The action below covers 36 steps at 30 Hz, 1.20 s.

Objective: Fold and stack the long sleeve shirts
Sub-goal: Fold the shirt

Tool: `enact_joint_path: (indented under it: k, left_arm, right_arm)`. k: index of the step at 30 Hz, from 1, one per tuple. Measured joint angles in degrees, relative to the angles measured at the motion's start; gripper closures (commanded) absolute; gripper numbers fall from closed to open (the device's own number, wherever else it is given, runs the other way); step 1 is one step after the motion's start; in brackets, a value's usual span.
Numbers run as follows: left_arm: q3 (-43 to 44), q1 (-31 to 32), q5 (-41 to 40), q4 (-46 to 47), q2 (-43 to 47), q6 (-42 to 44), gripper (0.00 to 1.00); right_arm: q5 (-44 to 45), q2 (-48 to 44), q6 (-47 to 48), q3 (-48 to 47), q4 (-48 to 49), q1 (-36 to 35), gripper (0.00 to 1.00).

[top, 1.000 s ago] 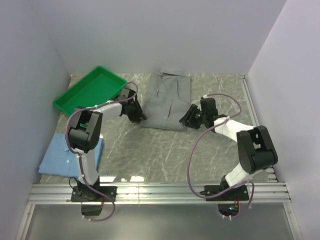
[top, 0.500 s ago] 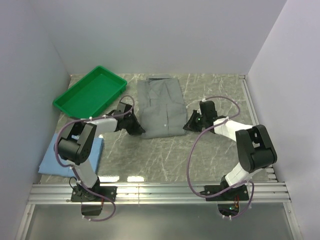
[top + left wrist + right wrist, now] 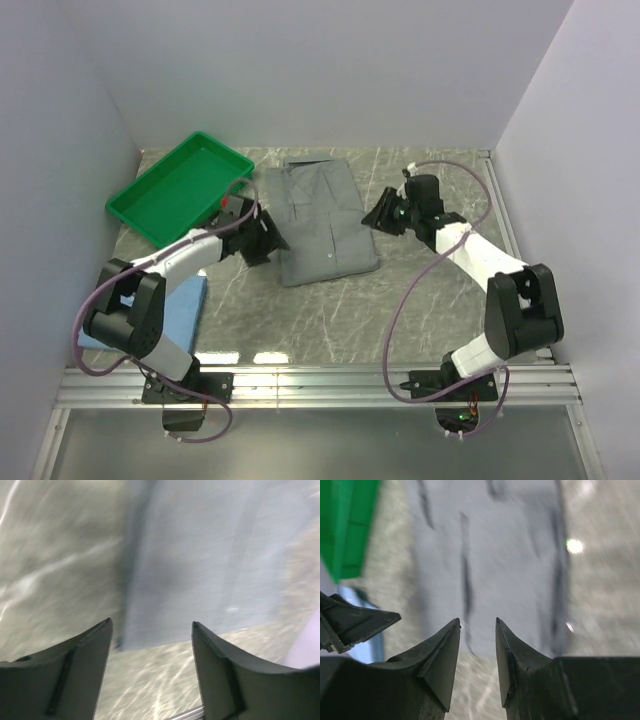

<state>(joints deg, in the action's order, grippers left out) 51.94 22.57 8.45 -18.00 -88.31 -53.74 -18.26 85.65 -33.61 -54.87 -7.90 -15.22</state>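
Over the last second the grey shirt (image 3: pixel 325 222) has stayed a narrow, tidy rectangle, and it now lies a little skewed on the surface (image 3: pixel 330 310). Both arms, which were working at its near corners, have let go and moved out to its sides.

The left pincer (image 3: pixel 262 240) is spread wide with nothing between its fingers. The shirt's edge sits just ahead of its tips (its wrist camera is blurred, so whether they touch the cloth cannot be told). The right pincer (image 3: pixel 372 214) shows only a narrow gap and also holds nothing. It has drawn clear, and the shirt lies ahead of it.

I take this to mean the grey shirt's fold is done, or nearly so. The blue shirt (image 3: pixel 193 297) lies well behind the left pincer, partly under that arm, and the green tray (image 3: pixel 180 187) is off to the pincer's outer side. Stacking is not yet done, and it looks like the step that remains.
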Motion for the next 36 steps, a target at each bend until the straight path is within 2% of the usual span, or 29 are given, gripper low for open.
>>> enact_joint_path:
  k: [5,11,14,16,18,21,26,29,36]
  left_arm:
    - [9.97,0.02,0.13,0.74,-1.73,2.21,0.38]
    - [17.07,0.17,2.29,6.73,-12.48,3.02,0.57]
    - [17.31,0.17,2.34,7.02,-18.49,3.04,0.56]
    - [17.20,0.20,2.23,6.08,-21.14,3.10,0.49]
    - [16.81,0.17,1.97,5.81,-21.40,3.41,0.41]
    - [16.81,0.20,0.39,5.49,-19.63,4.42,0.35]
    - [16.81,0.17,-4.17,3.85,-15.52,7.61,0.31]
    - [16.96,0.04,-6.08,3.41,-14.80,9.18,0.32]
    - [20.57,-0.33,-8.72,1.86,-20.33,12.17,0.45]
  right_arm:
    - [-4.90,7.61,-2.32,-5.77,7.32,0.94,0.61]
    - [-9.49,22.45,-6.03,-10.84,14.10,2.86,0.62]
    - [-10.69,27.21,-7.17,-11.21,15.43,3.78,0.62]
    - [-11.39,28.50,-7.37,-11.21,15.39,4.28,0.62]
    - [-11.87,28.65,-6.93,-11.23,15.04,4.55,0.61]
    - [-12.07,27.91,-5.05,-12.24,13.86,4.72,0.60]
    - [-11.10,22.56,-1.33,-12.61,9.94,4.76,0.58]
    - [-10.64,18.49,-0.44,-12.59,8.41,4.74,0.58]
    - [-10.10,10.45,0.04,-7.91,8.15,4.63,0.58]
